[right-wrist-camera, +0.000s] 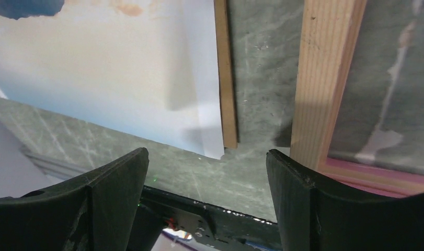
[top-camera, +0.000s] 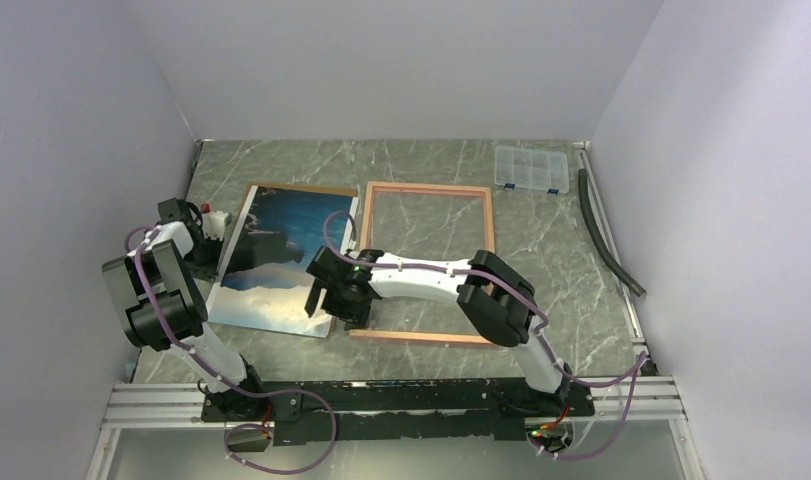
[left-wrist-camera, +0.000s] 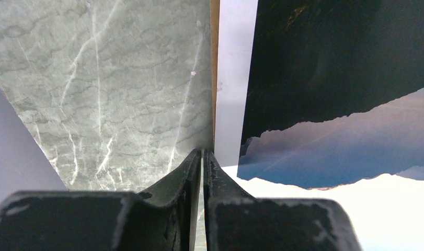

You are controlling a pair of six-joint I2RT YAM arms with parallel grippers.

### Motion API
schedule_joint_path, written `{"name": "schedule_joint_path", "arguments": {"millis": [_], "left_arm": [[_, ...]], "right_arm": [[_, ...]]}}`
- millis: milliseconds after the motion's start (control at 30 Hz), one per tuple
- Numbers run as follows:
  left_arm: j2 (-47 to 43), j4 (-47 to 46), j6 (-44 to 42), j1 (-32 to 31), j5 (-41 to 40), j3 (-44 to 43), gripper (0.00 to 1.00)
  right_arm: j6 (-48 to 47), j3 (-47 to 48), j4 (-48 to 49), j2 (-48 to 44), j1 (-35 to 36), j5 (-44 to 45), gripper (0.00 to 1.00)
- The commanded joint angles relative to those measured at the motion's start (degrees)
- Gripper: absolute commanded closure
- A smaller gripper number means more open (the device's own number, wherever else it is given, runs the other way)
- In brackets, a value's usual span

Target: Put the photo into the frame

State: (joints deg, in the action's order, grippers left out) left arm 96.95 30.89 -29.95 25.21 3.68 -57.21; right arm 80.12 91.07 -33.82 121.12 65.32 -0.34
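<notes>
While the left fingers (left-wrist-camera: 191,178) press together at the edge of the photo (top-camera: 281,230), the spread right fingers (right-wrist-camera: 115,178) must pinch the corner between them to lift it.

Photo (top-camera: 281,252) just L of frame (top-camera: 431,187)

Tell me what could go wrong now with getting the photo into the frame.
The photo lies on a brown backing board, so the open right gripper near their corner might catch the board too. One finger hangs close to the frame and could nudge it askew.
</notes>
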Motion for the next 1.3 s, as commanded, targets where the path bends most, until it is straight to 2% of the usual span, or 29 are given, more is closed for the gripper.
{"name": "schedule_joint_path", "arguments": {"millis": [0,133,400,567,733,1033,1267], "left_arm": [[-1.2,2.0,-1.2,0.5,1.3,0.0,0.88],[-1.3,2.4,-1.4,0.8,1.5,-0.4,0.88],[-1.5,2.2,-2.1,0.9,1.6,-0.1,0.89],[-1.9,2.1,-2.3,0.9,1.7,0.6,0.89],[-2.2,1.7,-2.5,1.0,1.6,1.7,0.9],[-2.6,2.0,-2.9,0.9,1.6,1.6,0.91],[-2.9,2.2,-3.8,0.9,0.8,1.4,0.92]], "right_arm": [[-4.3,8.8,-9.5,2.3,1.6,6.2,0.13],[-6.2,17.8,-14.3,7.2,2.2,6.1,0.13],[-2.8,10.0,-8.4,5.2,1.9,1.4,0.12],[-1.2,8.7,-6.7,6.7,2.0,-1.9,0.12],[2.6,4.0,1.4,5.7,2.1,-2.8,0.13],[6.2,1.5,5.2,4.4,3.1,2.9,0.17],[1.5,-1.6,14.5,-0.8,4.2,7.5,0.21]]}}
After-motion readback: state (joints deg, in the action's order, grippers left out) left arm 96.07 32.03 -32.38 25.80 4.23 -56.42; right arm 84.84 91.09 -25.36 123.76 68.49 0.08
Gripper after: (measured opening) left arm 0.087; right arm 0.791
